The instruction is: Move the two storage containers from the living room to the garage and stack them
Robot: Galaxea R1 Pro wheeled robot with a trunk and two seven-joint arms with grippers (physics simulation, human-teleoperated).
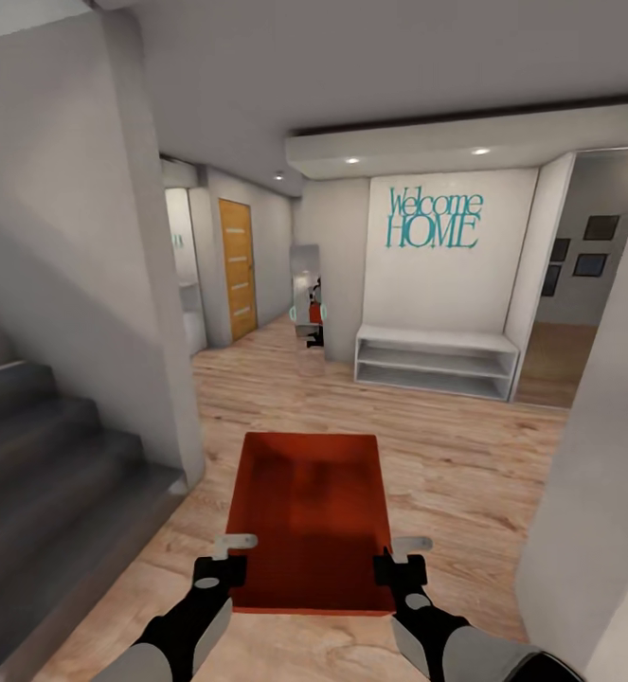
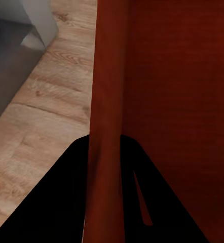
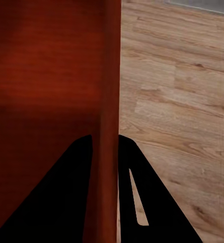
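Orange-red storage container (image 1: 312, 511) pinched between left gripper (image 1: 221, 561) and right gripper (image 1: 401, 561); shelf (image 1: 435, 362) ahead in head view.

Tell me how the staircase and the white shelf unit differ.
The staircase is dark grey and rises at the robot's left, close by; the white shelf unit is pale, low and open-fronted, standing further off against the wall under the Welcome Home lettering. Both rest on the wood-plank floor.

I stand in a home's hallway. A "Welcome HOME" sign (image 1: 434, 219) hangs above a shelf (image 1: 436, 360). Stairs (image 1: 39, 445) rise beside me.
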